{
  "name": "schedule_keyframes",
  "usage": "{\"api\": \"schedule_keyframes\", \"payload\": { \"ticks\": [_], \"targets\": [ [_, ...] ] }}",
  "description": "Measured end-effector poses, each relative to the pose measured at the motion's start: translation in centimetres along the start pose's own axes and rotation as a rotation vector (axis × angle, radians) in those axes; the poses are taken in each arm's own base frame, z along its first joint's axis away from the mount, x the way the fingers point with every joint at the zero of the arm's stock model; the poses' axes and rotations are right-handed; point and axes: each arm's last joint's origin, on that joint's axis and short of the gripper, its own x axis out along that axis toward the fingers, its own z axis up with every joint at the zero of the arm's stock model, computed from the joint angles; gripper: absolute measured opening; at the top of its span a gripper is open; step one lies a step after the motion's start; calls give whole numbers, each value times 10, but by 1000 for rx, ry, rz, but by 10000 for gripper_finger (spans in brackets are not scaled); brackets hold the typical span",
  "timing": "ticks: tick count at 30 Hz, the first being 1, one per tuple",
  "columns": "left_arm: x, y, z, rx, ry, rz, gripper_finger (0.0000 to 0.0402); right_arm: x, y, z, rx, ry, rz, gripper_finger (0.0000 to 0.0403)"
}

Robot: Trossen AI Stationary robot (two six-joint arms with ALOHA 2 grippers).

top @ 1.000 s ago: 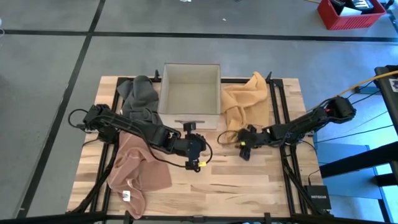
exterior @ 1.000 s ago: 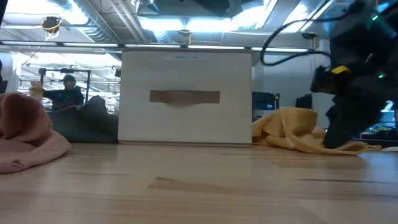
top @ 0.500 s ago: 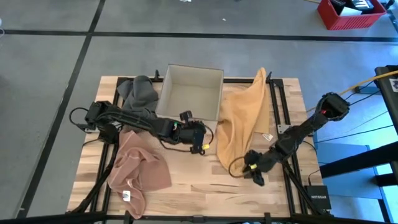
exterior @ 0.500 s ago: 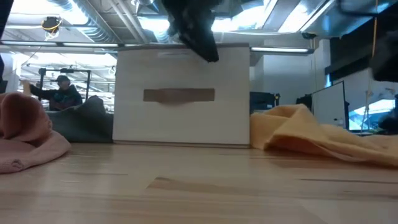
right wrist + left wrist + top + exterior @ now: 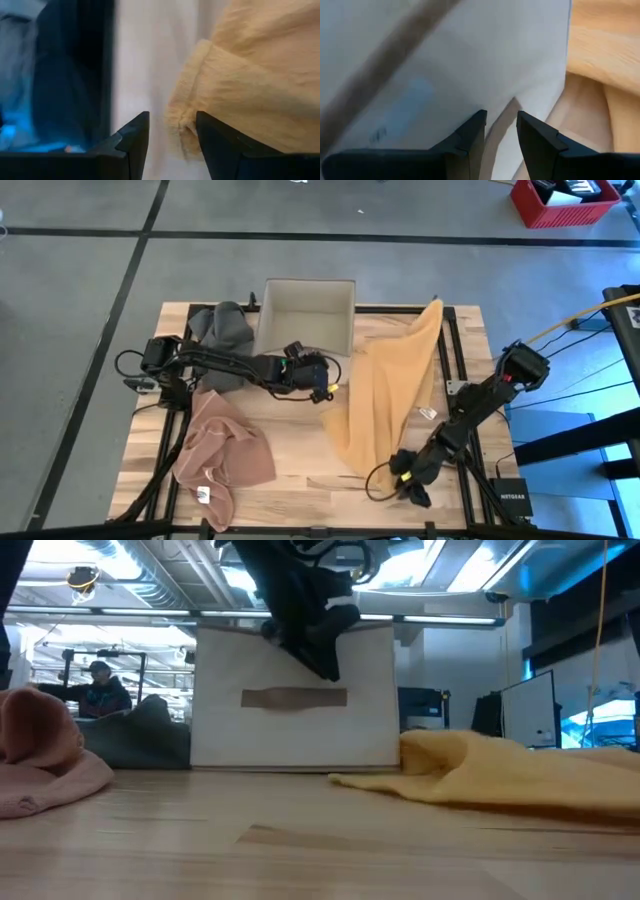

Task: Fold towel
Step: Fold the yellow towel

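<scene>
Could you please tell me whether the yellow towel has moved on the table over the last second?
Yes. The yellow towel, earlier bunched beside the white box, now stretches from there toward the table's front edge, where the right claw is.
</scene>
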Motion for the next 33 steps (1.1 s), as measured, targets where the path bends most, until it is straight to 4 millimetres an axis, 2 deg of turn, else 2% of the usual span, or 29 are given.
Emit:
{"api": "schedule_keyframes", "payload": {
  "ticks": [3,5,9,13,16,18,22,26,29,33],
  "targets": [
    [3,2,0,-26,-12,1,108,-3,22,11,-13,60,42,165],
    [-2,-2,2,-8,-23,-23,108,-6,34,18,-33,91,39,165],
    [-38,-16,15,77,-105,-145,108,-16,57,33,-144,50,-13,165],
    [-72,-38,16,149,-164,-338,108,-20,57,39,-261,-48,-170,165],
    [-85,-63,3,232,-145,-494,108,-21,51,39,-302,-96,-287,165],
    [-89,-78,-10,314,-132,-536,108,-20,47,39,-320,-125,-362,165],
    [-80,-110,-40,522,-97,-549,108,-20,40,38,-331,-193,-458,165],
    [-58,-130,-59,642,-53,-521,109,-21,38,40,-324,-262,-518,165],
    [-36,-134,-69,674,3,-491,120,-21,38,40,-318,-263,-518,165],
    [-15,-129,-73,692,68,-453,154,-21,38,40,-311,-268,-519,165]
  ]
}}
